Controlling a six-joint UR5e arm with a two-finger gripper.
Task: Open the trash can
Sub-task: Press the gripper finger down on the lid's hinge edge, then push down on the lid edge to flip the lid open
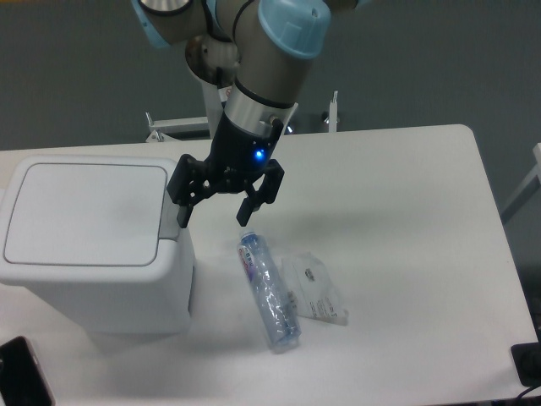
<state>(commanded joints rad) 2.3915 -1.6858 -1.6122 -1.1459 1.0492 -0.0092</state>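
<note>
arm reaching down from top centre, gripper (213, 216) spread wide and holding nothing, one fingertip (183, 217) just beside the grey tab of the closed trash can (93, 241) at table's left.

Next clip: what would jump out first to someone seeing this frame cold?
The big white trash can at the table's left, lid shut, dominates the view. Right beside it hangs the robot's hand, fingers spread open, one fingertip close to the grey button on the can's right edge. Nearer the front, a crushed plastic bottle lies on the white table with a clear wrapper against its right side.
</note>
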